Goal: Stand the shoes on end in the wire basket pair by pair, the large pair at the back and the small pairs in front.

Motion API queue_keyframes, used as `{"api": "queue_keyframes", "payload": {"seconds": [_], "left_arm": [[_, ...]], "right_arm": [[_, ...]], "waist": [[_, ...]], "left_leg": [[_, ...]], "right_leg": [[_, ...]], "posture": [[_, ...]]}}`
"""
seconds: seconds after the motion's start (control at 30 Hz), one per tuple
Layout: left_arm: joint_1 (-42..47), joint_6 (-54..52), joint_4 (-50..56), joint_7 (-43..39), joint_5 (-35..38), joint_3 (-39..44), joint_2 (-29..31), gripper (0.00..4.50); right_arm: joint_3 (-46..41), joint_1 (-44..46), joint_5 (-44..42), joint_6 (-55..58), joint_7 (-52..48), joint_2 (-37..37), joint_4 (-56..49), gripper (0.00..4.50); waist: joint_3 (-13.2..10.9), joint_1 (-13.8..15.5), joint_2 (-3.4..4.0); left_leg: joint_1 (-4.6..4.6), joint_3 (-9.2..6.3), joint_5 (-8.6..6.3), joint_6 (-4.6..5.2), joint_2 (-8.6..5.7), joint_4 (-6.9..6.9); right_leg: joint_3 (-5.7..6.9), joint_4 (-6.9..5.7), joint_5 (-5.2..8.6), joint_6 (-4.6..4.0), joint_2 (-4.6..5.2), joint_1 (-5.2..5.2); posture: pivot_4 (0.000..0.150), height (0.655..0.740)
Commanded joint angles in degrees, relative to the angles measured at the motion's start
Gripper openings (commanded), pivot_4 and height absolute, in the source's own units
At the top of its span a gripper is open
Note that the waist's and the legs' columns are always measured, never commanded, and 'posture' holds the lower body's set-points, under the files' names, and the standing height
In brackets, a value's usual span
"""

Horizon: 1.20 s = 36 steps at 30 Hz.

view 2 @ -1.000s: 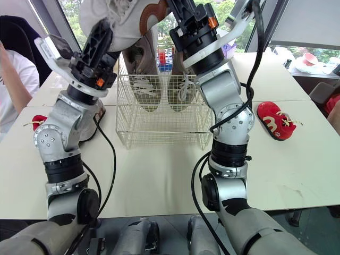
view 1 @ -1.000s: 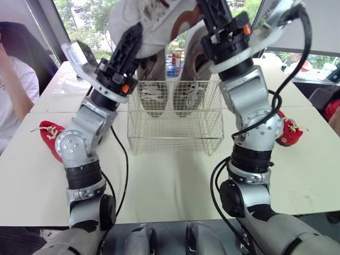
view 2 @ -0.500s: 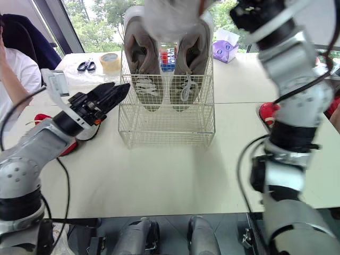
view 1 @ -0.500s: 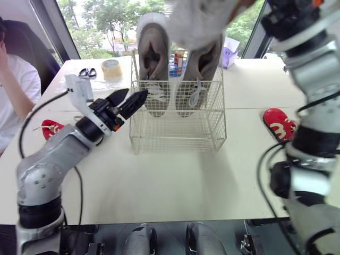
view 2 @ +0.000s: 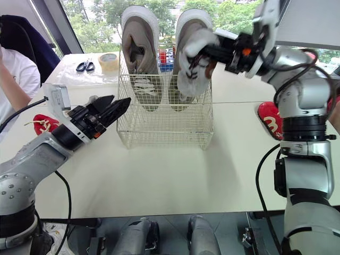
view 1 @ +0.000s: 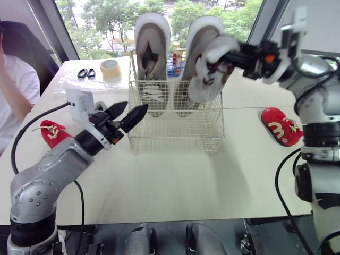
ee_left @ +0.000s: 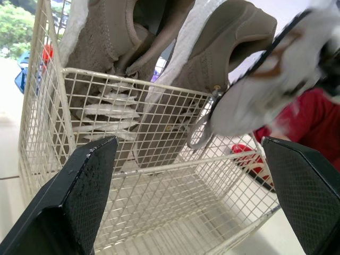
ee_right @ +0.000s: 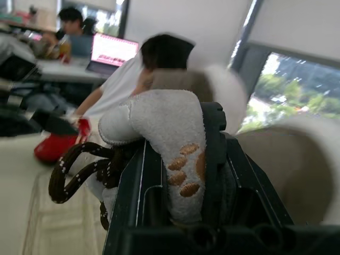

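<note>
Two large beige shoes (view 1: 152,50) stand on end, side by side, at the back of the wire basket (view 1: 175,135). My right gripper (view 1: 224,58) is shut on a small white shoe (view 1: 204,85) with brown laces and holds it over the basket's right side, in front of the right beige shoe. The white shoe (ee_right: 169,125) sits wedged between the black fingers in the right wrist view. My left gripper (view 1: 133,112) is open and holds nothing, just left of the basket's front corner. Its wide-apart fingers (ee_left: 79,196) frame the basket (ee_left: 159,212).
One small red shoe (view 1: 53,133) lies on the table at the left, another (view 1: 281,127) at the right. Scissors (view 1: 85,73) and a tape roll (view 1: 110,68) lie at the back left. A person (view 1: 13,85) sits at the left edge.
The left gripper let go of the white shoe and dropped beside the basket. The right arm swung down from overhead, bringing the white shoe over the basket's right side.
</note>
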State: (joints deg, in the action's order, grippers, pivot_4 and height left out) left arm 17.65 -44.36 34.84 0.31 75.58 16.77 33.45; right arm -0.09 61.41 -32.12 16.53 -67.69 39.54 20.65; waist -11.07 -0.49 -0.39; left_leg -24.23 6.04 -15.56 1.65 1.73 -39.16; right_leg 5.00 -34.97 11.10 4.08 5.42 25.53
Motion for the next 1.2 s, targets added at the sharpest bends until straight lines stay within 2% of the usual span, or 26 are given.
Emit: {"api": "queue_keyframes", "payload": {"seconds": [0.03, 0.13, 0.3, 0.4, 0.5, 0.63, 0.83, 0.9, 1.0, 1.1, 1.2], "left_arm": [[-0.20, 1.13, 1.42, 0.03, 1.03, 1.48, 1.03, 4.44], [-0.23, 1.12, 1.14, -0.18, 0.85, 1.39, 1.44, 4.44], [-0.62, 1.06, 0.48, -0.69, 0.43, 1.73, 2.28, 4.50], [-1.33, -0.11, -0.16, -1.12, 0.54, 1.99, 4.04, 4.50], [-3.85, -1.20, -0.63, -3.29, 0.65, 4.07, 7.66, 4.50], [-4.26, -1.21, -3.12, -4.58, 1.97, 6.16, 9.54, 4.50], [0.18, -0.74, -9.18, -6.47, -0.55, 5.93, 10.61, 4.50], [3.32, -0.70, -14.45, -5.16, -2.00, 7.92, 11.96, 4.50], [9.12, -1.73, -23.26, -6.06, -7.62, 7.36, 16.63, 4.50], [14.13, -2.37, -30.39, -9.44, -14.45, 3.48, 20.47, 4.50], [28.28, -5.84, -50.82, -17.47, -27.12, -8.04, 24.54, 4.50]], "right_arm": [[0.77, 0.54, 5.02, -6.77, -3.07, -0.65, 3.81, 0.66], [1.19, 0.63, 7.80, -10.38, -4.52, -2.15, 8.96, 0.66], [0.19, 1.80, 10.22, -13.12, -5.82, -3.05, 13.74, 2.95], [0.17, 1.36, 10.55, -11.20, -7.13, -1.69, 11.65, 4.39], [-1.91, -0.72, 7.34, -2.97, -7.30, 1.95, 2.32, 4.46], [-5.42, -3.06, 3.63, 3.39, -4.70, 4.04, -7.08, 4.46], [-9.30, -3.49, -0.90, 10.73, -2.34, 6.67, -15.98, 4.46], [-11.69, -2.23, -4.67, 15.30, -0.96, 7.94, -19.00, 4.46], [-11.78, -3.07, -8.51, 21.39, -1.60, 10.77, -24.62, 4.46], [-9.20, -5.63, -10.73, 26.27, -2.67, 13.42, -30.58, 4.46], [-5.34, -11.02, -12.99, 29.38, -5.84, 16.29, -39.88, 4.46]], "waist": [[0.00, 0.01, 0.00], [0.00, -0.05, 0.00], [-0.01, -0.12, 0.01], [-0.01, -0.15, 0.01], [-0.03, -0.09, 0.05], [-0.02, 0.03, 0.03], [-0.02, 0.03, 0.03], [-0.02, 0.14, 0.03], [-0.02, 0.08, 0.00], [-0.02, -0.08, 0.00], [0.02, 0.25, -0.06]], "left_leg": [[-0.01, 0.00, 0.00, -0.01, 0.00, 0.00], [-0.01, 0.00, 0.08, -0.13, -0.01, 0.00], [0.00, 0.00, 0.21, -0.36, -0.01, 0.00], [0.00, -0.01, 0.22, -0.38, 0.00, 0.00], [0.00, -0.01, 0.22, -0.38, 0.01, 0.01], [-0.06, -0.04, 0.16, -0.32, 0.00, 0.02], [-0.03, -0.03, 0.05, -0.13, 0.00, 0.02], [-0.04, -0.03, 0.05, -0.13, 0.00, 0.01], [-0.10, -0.03, 0.05, -0.12, 0.00, 0.02], [-0.13, 0.00, 0.04, -0.11, 0.01, 0.03], [-0.13, 0.01, 0.04, -0.10, -0.01, 0.03]], "right_leg": [[0.01, 0.00, 0.00, 0.00, 0.00, 0.00], [0.01, 0.00, 0.00, 0.00, 0.00, 0.00], [0.01, -0.01, 0.00, 0.00, -0.01, 0.01], [0.01, -0.02, 0.00, 0.00, -0.01, 0.01], [0.01, -0.06, 0.00, -0.01, 0.00, 0.05], [0.03, -0.07, 0.00, -0.01, 0.04, 0.11], [0.03, -0.09, 0.01, -0.03, 0.04, 0.10], [0.03, -0.09, 0.01, -0.03, 0.04, 0.11], [0.04, -0.12, 0.00, -0.03, 0.03, 0.19], [0.05, -0.10, 0.00, -0.02, 0.00, 0.23], [0.11, -0.11, 0.01, -0.01, -0.01, 0.19]], "posture": [[0.150, 0.7400], [0.150, 0.7400], [0.150, 0.7400], [0.150, 0.7400], [0.150, 0.7400], [0.150, 0.7400], [0.150, 0.7400], [0.150, 0.7400], [0.150, 0.7400], [0.150, 0.7400], [0.150, 0.7400]]}}
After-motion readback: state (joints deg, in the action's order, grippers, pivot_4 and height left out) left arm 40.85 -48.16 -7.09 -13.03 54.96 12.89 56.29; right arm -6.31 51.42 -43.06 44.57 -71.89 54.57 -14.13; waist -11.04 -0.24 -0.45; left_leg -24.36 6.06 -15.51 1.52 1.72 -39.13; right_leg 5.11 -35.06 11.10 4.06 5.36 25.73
